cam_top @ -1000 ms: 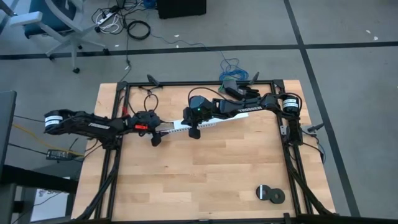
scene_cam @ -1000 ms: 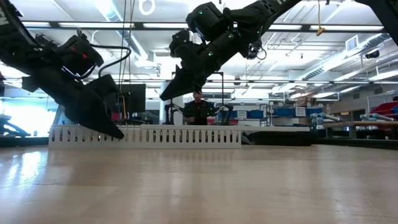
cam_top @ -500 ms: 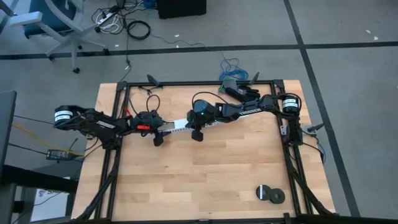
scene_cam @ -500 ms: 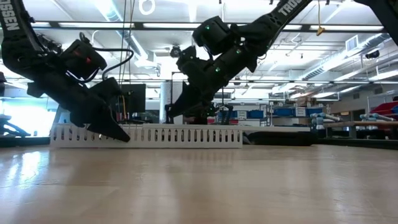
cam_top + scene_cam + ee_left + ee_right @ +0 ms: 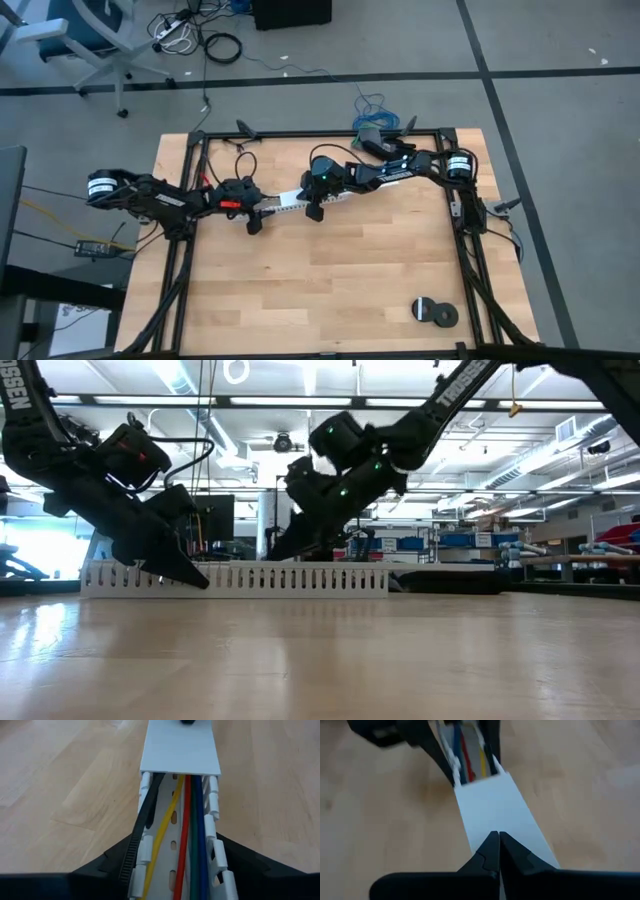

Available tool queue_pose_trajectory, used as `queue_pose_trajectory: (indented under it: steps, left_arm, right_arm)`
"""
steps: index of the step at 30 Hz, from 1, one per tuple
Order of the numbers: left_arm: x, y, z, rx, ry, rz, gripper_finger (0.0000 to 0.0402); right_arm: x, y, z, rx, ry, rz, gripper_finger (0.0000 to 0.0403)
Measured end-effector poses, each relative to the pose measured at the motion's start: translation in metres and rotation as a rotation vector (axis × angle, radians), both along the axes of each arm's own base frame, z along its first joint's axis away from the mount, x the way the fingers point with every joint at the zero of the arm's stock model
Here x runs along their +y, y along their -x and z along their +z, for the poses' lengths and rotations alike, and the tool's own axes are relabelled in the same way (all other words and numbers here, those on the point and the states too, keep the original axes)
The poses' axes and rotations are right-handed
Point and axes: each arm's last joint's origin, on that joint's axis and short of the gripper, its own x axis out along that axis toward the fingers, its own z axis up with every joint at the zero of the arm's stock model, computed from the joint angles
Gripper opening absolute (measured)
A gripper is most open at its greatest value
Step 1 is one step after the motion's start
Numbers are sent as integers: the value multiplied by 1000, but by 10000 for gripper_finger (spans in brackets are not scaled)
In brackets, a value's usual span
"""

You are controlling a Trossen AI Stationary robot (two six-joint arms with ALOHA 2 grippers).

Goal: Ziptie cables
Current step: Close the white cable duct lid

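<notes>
since the earlier frames the right arm has dropped lower over the white channel [image 5: 288, 203], while the left arm has shifted a little toward it.

left hand [image 5: 175, 870]: fingers spread, one on each side of the channel's open end, not seen clamping it. right hand [image 5: 498, 851]: fingers closed together, tips resting on the channel's white cover [image 5: 495, 810].

cables [image 5: 192, 830], yellow, red, green and blue, lie lengthwise inside the channel on the counter [image 5: 330, 280], running under the cover. one black ziptie [image 5: 142, 830] lies along the channel's slotted wall.

judgement: steady the channel squarely before any closing, keeping the ziptie clear of the slots.

hidden: cable ends, the ziptie's head, and everything beneath the cover. whether the left fingers touch the walls cannot be told.
</notes>
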Motion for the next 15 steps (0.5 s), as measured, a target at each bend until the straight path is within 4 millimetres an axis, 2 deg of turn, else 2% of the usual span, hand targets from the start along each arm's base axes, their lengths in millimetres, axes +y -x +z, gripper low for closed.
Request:
queue_pose_trajectory:
  steps: [4,10,12,15]
  left_arm:
    - [0,0,0,0,-1,0,236]
    - [0,0,0,-1,-2,-1,235]
    - [0,0,0,0,-1,-1,235]
    - [0,0,0,4,4,-4,235]
  right_arm:
    - [-4,-15,-16,-8,-43,29,0]
    - [-2,-44,-26,-36,-75,98,0]
    - [0,-48,-24,-55,-49,120,0]
    - [4,-46,-8,-90,8,132,0]
